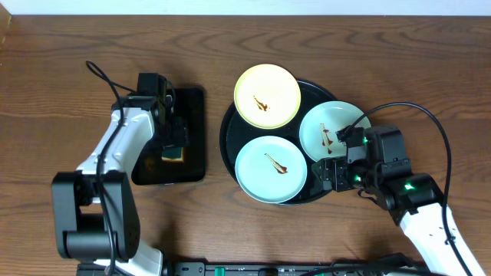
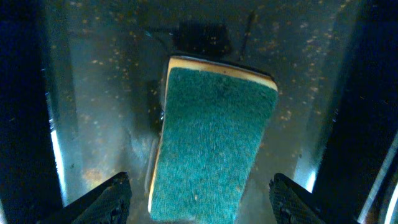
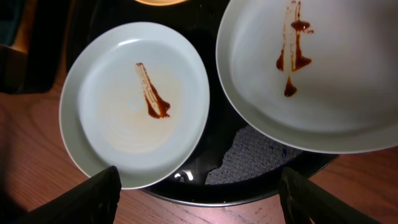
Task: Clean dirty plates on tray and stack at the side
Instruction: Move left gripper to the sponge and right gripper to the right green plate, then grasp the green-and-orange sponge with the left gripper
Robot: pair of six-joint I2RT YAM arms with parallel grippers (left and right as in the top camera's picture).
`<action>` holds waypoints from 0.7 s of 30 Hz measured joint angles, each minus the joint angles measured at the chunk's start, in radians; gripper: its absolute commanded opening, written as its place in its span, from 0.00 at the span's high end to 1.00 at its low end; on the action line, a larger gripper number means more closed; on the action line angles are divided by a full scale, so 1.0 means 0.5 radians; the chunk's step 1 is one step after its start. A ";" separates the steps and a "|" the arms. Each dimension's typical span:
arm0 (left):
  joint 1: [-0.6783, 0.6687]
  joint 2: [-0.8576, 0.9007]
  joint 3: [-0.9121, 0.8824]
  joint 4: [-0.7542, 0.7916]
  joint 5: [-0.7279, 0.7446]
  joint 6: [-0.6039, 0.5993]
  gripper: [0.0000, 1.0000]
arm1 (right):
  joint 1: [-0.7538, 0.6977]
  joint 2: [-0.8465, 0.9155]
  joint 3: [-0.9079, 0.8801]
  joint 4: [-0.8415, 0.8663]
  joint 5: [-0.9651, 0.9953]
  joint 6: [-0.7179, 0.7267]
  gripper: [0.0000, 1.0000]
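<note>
I note three smeared plates [image 1: 267, 95] on the tray [image 1: 228, 135]. Right fingers [image 3: 93, 199] spread at the tray's near-right rim, mint plates [image 3: 140, 102] just beyond them. Left fingers [image 2: 112, 199] spread astride sponge [image 2: 211, 143], left of tray.

Bright, even overhead; dim, speckled left wrist; faint glints on tray [image 3: 214, 134].

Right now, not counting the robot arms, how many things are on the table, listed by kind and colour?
Pale yellow plates: 1
Mint green plates: 2
Round black tray: 1
Rectangular black tray: 1
Green sponge: 1
Total: 6
</note>
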 measured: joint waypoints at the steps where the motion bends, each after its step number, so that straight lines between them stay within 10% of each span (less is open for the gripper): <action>1: 0.000 0.021 0.000 0.003 0.000 0.000 0.29 | 0.000 0.012 0.000 0.002 0.002 0.001 0.21; 9: 0.000 0.105 0.000 0.004 0.000 0.005 0.51 | 0.000 0.037 0.000 0.005 0.008 0.002 0.21; 21: 0.000 0.105 -0.024 0.031 0.002 0.000 0.54 | 0.000 0.037 0.000 0.005 0.008 0.008 0.20</action>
